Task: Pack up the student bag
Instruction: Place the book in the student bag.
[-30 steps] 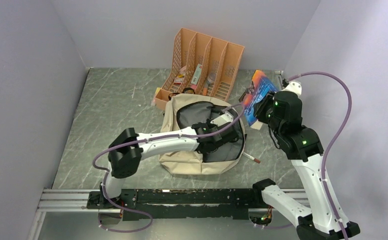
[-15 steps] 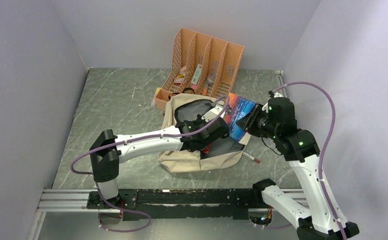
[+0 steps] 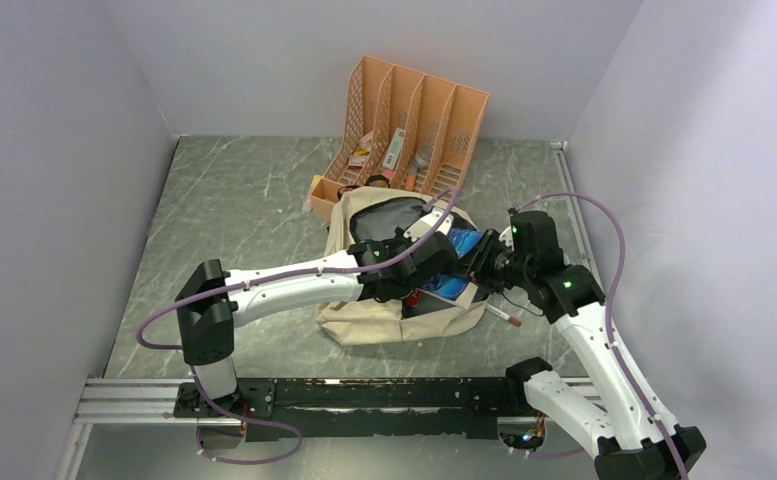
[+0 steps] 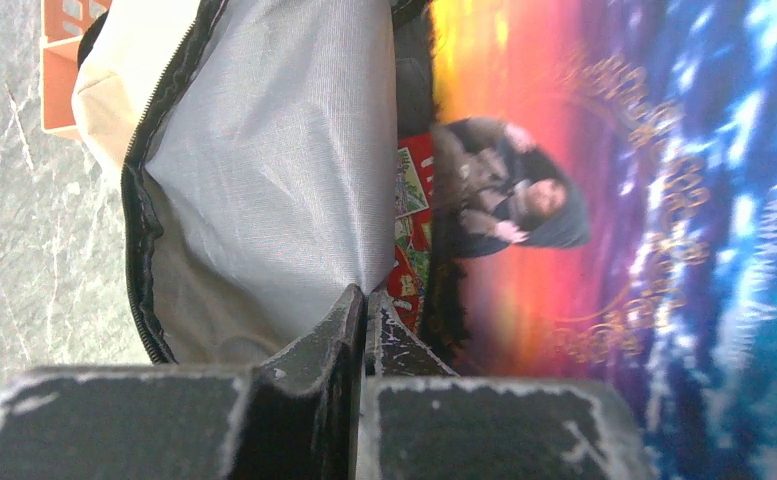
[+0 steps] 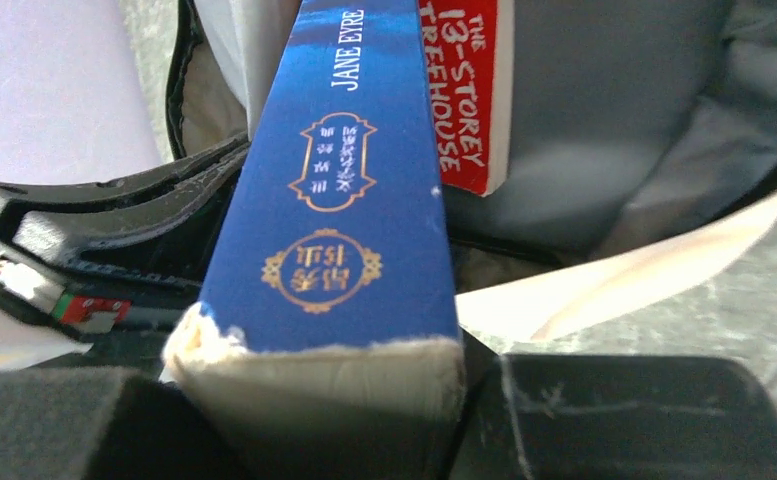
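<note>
Your right end effector (image 5: 326, 428), clamping the blue book (image 5: 339, 190), has dropped into the student bag (image 3: 369, 325); should the left end effector (image 4: 364, 325) lose its pinched lining (image 4: 264, 170), the book could snag.

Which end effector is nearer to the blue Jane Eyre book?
Right. The right end effector grips the blue book by one end; the left end effector sits beside it, shut, pinching the student bag lining.

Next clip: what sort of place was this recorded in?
Probably a lab robot test cell: plain walls box in a marble-patterned table, two arms are bolted to a rail at its near edge, with a backpack and file organizer as props.
</note>
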